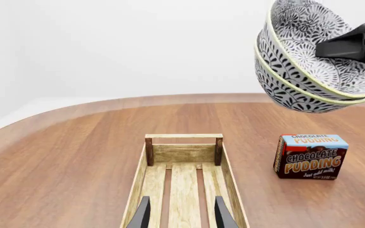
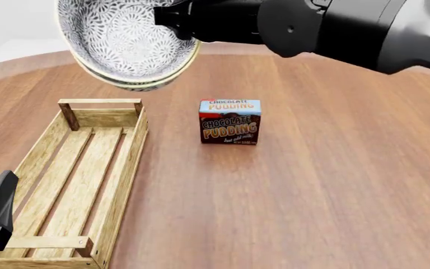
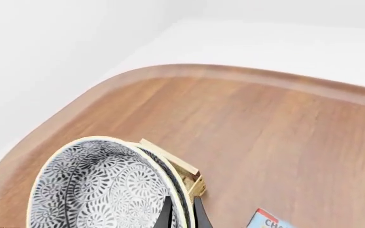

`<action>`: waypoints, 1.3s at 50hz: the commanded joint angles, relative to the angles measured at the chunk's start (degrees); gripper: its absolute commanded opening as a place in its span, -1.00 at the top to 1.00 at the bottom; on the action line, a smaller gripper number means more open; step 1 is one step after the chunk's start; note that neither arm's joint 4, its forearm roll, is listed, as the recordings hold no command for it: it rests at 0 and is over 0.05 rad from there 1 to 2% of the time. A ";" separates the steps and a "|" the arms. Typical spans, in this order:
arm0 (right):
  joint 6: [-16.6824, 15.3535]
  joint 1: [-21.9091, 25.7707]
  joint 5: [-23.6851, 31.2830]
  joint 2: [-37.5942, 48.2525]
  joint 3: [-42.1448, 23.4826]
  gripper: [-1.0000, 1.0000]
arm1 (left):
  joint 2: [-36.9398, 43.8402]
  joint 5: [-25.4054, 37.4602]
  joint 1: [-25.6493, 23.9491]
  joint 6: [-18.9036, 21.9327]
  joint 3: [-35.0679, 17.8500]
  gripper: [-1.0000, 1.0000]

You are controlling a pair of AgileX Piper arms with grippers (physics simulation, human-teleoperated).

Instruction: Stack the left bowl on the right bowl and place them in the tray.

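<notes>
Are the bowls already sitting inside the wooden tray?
No. The stacked bowls hang in the air, pinched at the rim by the right gripper, and the tray below holds nothing.

Fixed front overview; wrist views sharing tray [image 1: 184, 154].

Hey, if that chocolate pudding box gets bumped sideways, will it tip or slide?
The chocolate pudding box stands upright on a narrow edge, so a high nudge would probably topple it. It looks like light cardboard, so a low push likely slides it across the smooth table.
</notes>
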 commanded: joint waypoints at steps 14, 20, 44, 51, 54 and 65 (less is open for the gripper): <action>0.38 4.25 4.27 14.12 -18.15 1.00 | 0.00 0.00 0.00 0.00 0.00 -1.00; 0.54 4.47 4.57 16.46 -20.82 1.00 | 0.00 0.00 0.00 0.00 0.00 -1.00; 1.30 7.43 5.77 25.36 -28.92 1.00 | 0.00 0.00 0.00 0.00 0.00 -1.00; 1.76 7.15 5.66 28.26 -31.11 1.00 | 0.00 0.00 0.00 0.00 0.00 -1.00; 1.99 7.56 5.66 29.47 -31.80 1.00 | 0.00 0.00 0.00 0.00 0.00 -1.00; 2.38 9.01 6.00 32.48 -34.26 1.00 | 0.00 0.00 0.00 0.00 0.00 -1.00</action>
